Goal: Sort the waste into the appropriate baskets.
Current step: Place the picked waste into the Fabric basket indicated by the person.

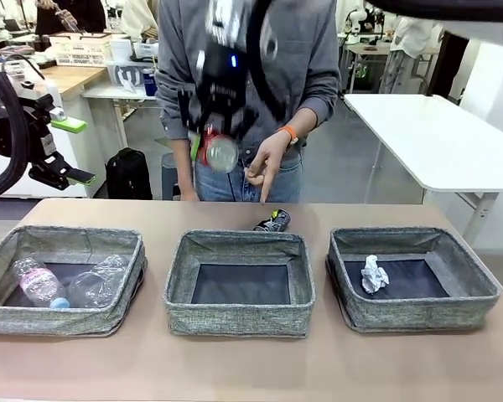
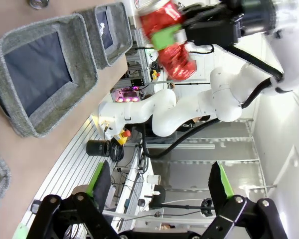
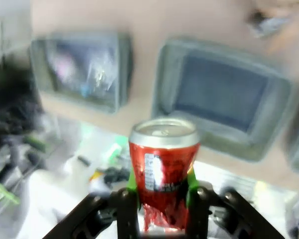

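Crushed red can point(image 3: 163, 169) clamped between right gripper point(image 3: 162, 191) pads, above middle basket point(image 3: 224, 94).

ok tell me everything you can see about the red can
The crushed red can is shiny metal with a silver top and a white label panel; its lower part is crumpled. It is gripped in the right gripper, the green pads pressing its dented sides. In the front view it hangs high in the air above the table, over the middle basket, touching nothing but the gripper.
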`<control>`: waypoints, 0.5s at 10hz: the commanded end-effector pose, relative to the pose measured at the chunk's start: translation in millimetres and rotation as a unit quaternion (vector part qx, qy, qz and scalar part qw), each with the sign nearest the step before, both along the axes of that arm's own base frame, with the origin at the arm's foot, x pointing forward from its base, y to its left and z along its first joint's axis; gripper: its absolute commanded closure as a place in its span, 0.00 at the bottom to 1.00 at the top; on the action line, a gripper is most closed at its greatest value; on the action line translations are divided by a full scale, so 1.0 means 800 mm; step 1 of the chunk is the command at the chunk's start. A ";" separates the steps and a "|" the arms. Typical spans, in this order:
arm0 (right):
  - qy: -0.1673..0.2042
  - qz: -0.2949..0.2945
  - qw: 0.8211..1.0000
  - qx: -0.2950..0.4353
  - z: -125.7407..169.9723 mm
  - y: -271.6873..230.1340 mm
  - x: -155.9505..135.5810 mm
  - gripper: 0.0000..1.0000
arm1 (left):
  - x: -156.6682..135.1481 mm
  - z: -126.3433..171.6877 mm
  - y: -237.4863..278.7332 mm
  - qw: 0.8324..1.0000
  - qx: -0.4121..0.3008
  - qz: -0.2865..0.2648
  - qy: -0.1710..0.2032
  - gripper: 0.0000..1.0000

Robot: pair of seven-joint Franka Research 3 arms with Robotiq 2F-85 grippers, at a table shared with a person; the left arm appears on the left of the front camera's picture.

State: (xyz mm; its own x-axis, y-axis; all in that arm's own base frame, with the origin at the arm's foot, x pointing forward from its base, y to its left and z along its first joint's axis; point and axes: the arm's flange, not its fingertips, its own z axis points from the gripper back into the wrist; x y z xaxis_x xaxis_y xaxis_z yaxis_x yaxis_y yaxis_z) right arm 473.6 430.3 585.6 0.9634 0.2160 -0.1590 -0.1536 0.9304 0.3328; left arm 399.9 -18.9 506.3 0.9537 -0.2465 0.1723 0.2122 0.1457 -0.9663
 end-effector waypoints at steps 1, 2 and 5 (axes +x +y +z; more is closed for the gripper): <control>0.053 0.057 0.997 0.026 -0.142 -0.087 -0.114 0.62 | -0.002 0.002 0.000 1.000 0.003 -0.001 0.001 0.00; 0.052 0.062 0.997 0.016 -0.177 -0.099 -0.116 0.62 | -0.002 0.002 0.000 1.000 0.003 -0.001 0.001 0.00; 0.030 0.022 0.999 0.024 -0.224 -0.116 -0.110 0.62 | -0.002 0.002 0.000 1.000 0.003 -0.001 0.001 0.00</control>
